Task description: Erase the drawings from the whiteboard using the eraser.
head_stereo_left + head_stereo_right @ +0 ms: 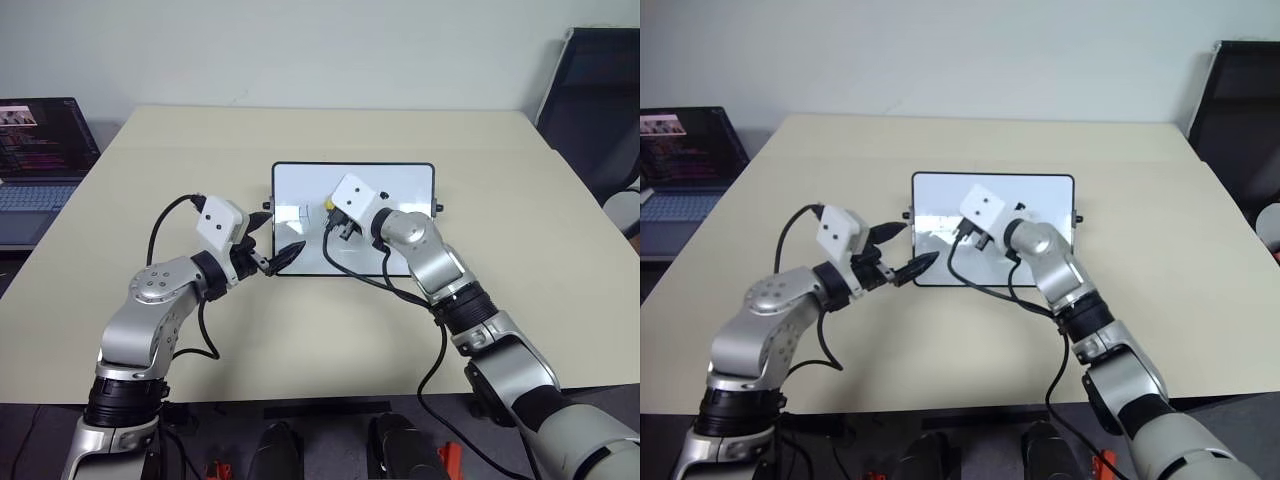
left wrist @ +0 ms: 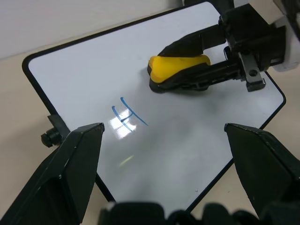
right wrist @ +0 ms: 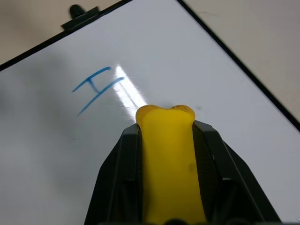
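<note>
The whiteboard (image 1: pixel 400 190) stands tilted in the middle of the table. My right gripper (image 3: pixel 165 126) is shut on the yellow eraser (image 2: pixel 178 65), whose dark underside rests on the board's white surface. A blue H-like drawing (image 2: pixel 127 115) sits a short way from the eraser's tip, toward the board's left end (image 3: pixel 97 89). My left gripper (image 1: pixel 280 240) is open with nothing between its fingers, level over the board's near left corner and pointing at the mark. The eraser also shows as a yellow spot (image 1: pixel 328 203) beside the right wrist.
The beige table (image 1: pixel 200 150) has bare room all around the board. An open dark laptop (image 1: pixel 40 150) stands off the table's left side. A black chair (image 1: pixel 600 100) stands at the far right.
</note>
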Controlling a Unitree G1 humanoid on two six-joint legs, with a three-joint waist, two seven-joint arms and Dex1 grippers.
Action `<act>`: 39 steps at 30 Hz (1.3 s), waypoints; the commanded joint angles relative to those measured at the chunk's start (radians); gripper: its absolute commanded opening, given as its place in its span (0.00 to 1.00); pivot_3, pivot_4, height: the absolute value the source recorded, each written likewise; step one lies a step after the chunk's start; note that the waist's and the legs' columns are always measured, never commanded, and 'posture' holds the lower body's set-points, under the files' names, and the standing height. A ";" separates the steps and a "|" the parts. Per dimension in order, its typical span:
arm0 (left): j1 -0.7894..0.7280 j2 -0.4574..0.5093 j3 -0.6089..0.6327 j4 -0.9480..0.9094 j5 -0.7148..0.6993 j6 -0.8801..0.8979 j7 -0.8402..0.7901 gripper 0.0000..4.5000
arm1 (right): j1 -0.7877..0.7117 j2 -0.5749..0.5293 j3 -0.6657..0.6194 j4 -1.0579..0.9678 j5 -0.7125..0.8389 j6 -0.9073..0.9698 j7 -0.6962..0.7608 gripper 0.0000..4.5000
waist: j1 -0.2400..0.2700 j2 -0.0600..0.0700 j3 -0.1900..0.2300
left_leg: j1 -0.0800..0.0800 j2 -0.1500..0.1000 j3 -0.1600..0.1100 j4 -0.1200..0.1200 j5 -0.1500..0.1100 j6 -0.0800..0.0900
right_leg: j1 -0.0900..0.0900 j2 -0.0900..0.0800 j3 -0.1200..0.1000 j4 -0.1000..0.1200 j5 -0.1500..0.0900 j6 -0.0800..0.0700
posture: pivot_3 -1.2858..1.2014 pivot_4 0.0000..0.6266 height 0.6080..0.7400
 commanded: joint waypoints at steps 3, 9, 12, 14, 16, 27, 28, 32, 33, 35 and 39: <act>0.040 0.005 0.095 -0.022 -0.035 -0.034 0.010 1.00 | 0.088 -0.030 -0.108 -0.270 0.099 0.061 0.034 0.25 | 0.001 0.000 0.000 | -0.001 0.000 0.000 -0.001 0.000 0.000 | -0.001 0.000 0.000 -0.001 0.000 0.000 | 0.52 0.24 1.00; 0.126 0.028 0.193 -0.027 -0.062 -0.036 0.004 1.00 | 0.289 -0.062 -0.189 -0.618 0.260 0.219 0.102 0.25 | 0.003 0.000 0.000 | -0.002 0.000 0.000 -0.003 0.000 0.000 | -0.001 0.000 -0.001 -0.001 -0.001 0.003 | 0.52 0.24 1.00; 0.147 0.035 0.210 -0.037 -0.070 -0.034 0.003 1.00 | 0.384 -0.095 -0.215 -0.736 0.329 0.274 0.128 0.25 | 0.003 0.000 0.000 | -0.002 0.000 0.000 -0.003 0.000 0.000 | -0.001 0.000 -0.001 -0.002 -0.003 0.000 | 0.52 0.24 1.00; 0.151 0.038 0.209 -0.044 -0.070 -0.035 0.005 1.00 | 0.449 -0.108 -0.231 -0.796 0.378 0.280 0.140 0.25 | 0.004 0.000 0.000 | -0.002 0.000 0.000 -0.003 0.000 0.000 | -0.001 -0.001 -0.001 -0.002 -0.003 -0.001 | 0.52 0.24 1.00; 0.150 0.040 0.203 -0.051 -0.065 -0.035 0.007 1.00 | 0.502 -0.130 -0.218 -0.829 0.385 0.259 0.145 0.25 | 0.004 0.000 0.000 | -0.001 0.000 0.000 -0.002 0.000 0.000 | -0.001 -0.001 -0.001 -0.002 -0.003 -0.001 | 0.52 0.24 1.00; 0.109 0.058 0.166 -0.050 -0.046 -0.031 0.007 1.00 | 0.626 -0.120 -0.182 -0.830 0.378 0.152 0.072 0.25 | 0.003 -0.001 0.000 | -0.001 0.000 0.001 -0.002 0.000 0.000 | -0.001 -0.002 -0.001 -0.003 -0.002 -0.001 | 0.52 0.24 1.00; 0.105 0.058 0.166 -0.048 -0.046 -0.031 0.007 1.00 | 0.626 -0.120 -0.178 -0.831 0.379 0.150 0.070 0.25 | 0.003 -0.001 0.000 | -0.001 0.000 0.001 -0.002 0.000 0.000 | -0.001 -0.002 -0.001 -0.003 -0.002 -0.001 | 0.52 0.24 1.00; 0.090 0.057 0.165 -0.040 -0.043 -0.033 0.012 1.00 | 0.601 -0.126 -0.164 -0.822 0.367 0.146 0.058 0.25 | 0.003 -0.001 0.000 | -0.001 0.000 0.001 -0.002 0.000 0.000 | -0.001 -0.002 -0.001 -0.003 -0.002 -0.001 | 0.52 0.24 1.00; 0.089 0.057 0.165 -0.038 -0.042 -0.031 0.014 1.00 | 0.589 -0.131 -0.159 -0.815 0.357 0.144 0.053 0.25 | 0.003 -0.001 0.000 | -0.001 0.000 0.001 -0.002 0.000 0.000 | -0.001 -0.002 -0.001 -0.003 -0.002 -0.001 | 0.52 0.24 1.00; 0.088 0.058 0.164 -0.035 -0.038 -0.030 0.016 1.00 | 0.568 -0.134 -0.149 -0.800 0.338 0.139 0.044 0.25 | 0.003 -0.001 0.000 | -0.001 0.000 0.001 -0.002 0.000 0.000 | -0.001 -0.002 0.000 -0.003 -0.002 -0.001 | 0.52 0.24 1.00; 0.078 0.059 0.153 -0.022 -0.023 -0.033 0.020 1.00 | 0.427 -0.115 -0.054 -0.667 0.252 0.086 0.035 0.25 | 0.000 -0.001 0.000 | -0.001 0.000 0.001 -0.002 0.000 0.000 | -0.001 -0.001 -0.001 -0.002 -0.002 -0.001 | 0.52 0.24 1.00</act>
